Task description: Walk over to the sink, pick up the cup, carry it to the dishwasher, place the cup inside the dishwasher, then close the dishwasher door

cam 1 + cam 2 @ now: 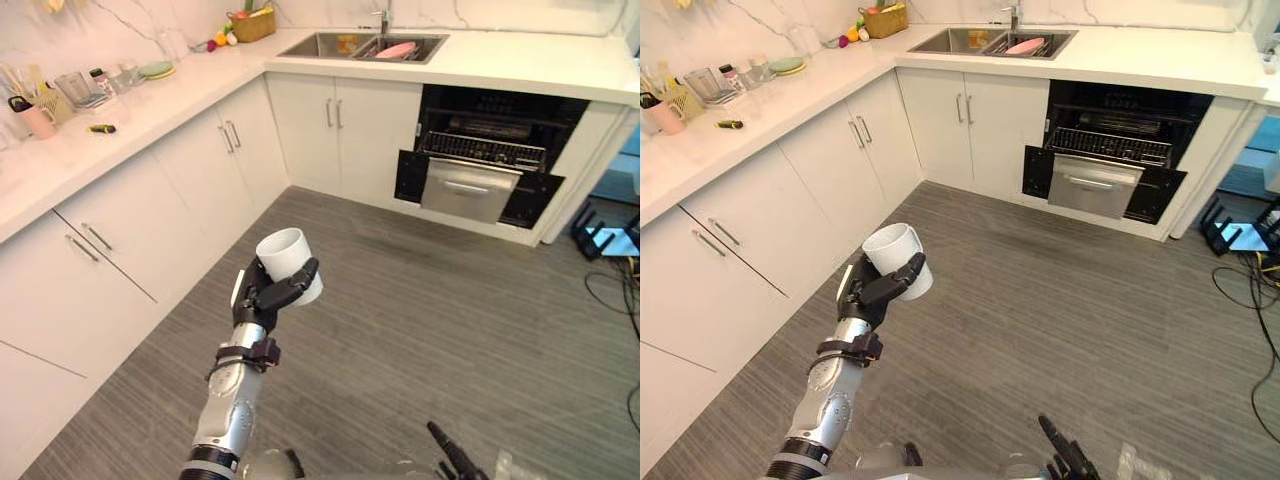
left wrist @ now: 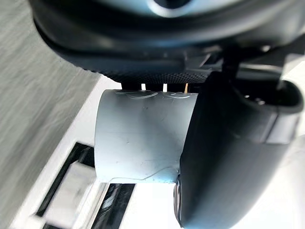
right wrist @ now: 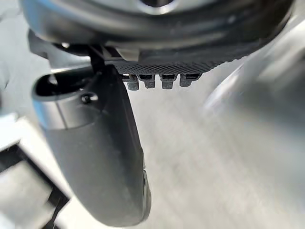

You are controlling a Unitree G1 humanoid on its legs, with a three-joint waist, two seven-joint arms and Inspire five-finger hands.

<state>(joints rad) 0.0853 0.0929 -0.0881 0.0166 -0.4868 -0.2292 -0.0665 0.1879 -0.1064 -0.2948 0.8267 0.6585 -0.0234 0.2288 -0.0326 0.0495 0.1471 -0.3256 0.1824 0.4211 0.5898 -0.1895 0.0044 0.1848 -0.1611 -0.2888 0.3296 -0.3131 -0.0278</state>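
Cup (image 1: 288, 262) near upright, axis tipped, mouth up & leftward; left hand (image 1: 262, 298) clamped round it

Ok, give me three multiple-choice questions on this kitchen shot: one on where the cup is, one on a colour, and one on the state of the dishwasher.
1. Where is the white cup?
A. on the counter
B. in the left hand, above the floor
C. inside a cupboard

2. What colour is the dish lying in the sink?
A. pink
B. blue
C. black

3. How does the dishwasher stand?
A. shut
B. open, with its rack showing
C. covered by a cloth

Answers:
1 B: the left hand's fingers curl round the cup over the grey floor, well short of the dishwasher.
2 A: the dish reads pink against the steel sink.
3 B: the door is down and the dark inside and rack are in plain sight.
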